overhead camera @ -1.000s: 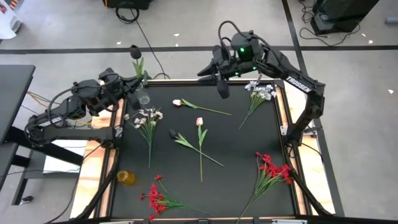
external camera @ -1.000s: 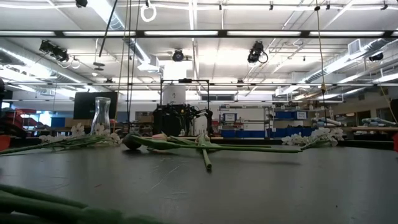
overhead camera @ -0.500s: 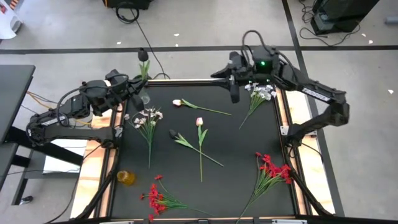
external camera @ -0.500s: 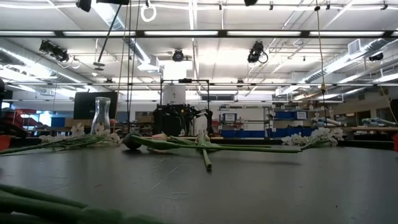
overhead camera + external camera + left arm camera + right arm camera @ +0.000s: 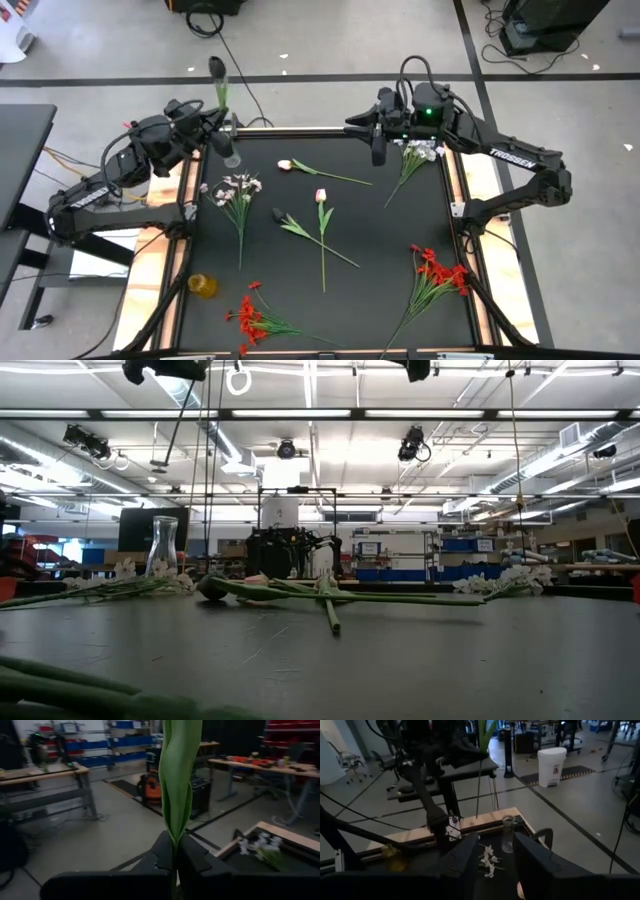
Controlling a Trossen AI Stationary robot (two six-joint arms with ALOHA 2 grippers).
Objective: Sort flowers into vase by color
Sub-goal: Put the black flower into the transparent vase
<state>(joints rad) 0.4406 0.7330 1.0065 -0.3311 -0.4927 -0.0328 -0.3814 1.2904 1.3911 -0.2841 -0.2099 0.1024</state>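
Observation:
My left gripper (image 5: 213, 128) is at the table's far left corner, shut on a long-stemmed flower (image 5: 221, 92) with a dark bloom (image 5: 216, 68) and a green leaf (image 5: 177, 780). The clear vase (image 5: 232, 155) stands just beside it on the table; the flower's stem (image 5: 479, 785) hangs apart from the vase (image 5: 508, 834). My right gripper (image 5: 378, 150) hangs open over the far edge, holding nothing. Lying flat on the black mat are two pink tulips (image 5: 321, 196), a dark tulip (image 5: 278, 214), white sprays (image 5: 238, 187) and red sprays (image 5: 440, 270). My left gripper pinches the flower's stem (image 5: 174, 851) between its two fingers, just under the base of the rolled leaf. The fingers come at it level and lie across the stem. The flower stands upright, lifted clear, with the bloom above the fingers and the bare stem hanging below.
An amber vase (image 5: 203, 285) stands at the mat's left edge, toward the near side. A second white spray (image 5: 420, 148) lies under my right arm and a second red spray (image 5: 250, 315) at the near edge. Wooden rails (image 5: 455, 175) frame the mat.
My left gripper has swung a little toward the table's far edge, carrying the upright flower along. My right gripper has drawn back toward the right edge and sunk somewhat, its fingers still open.

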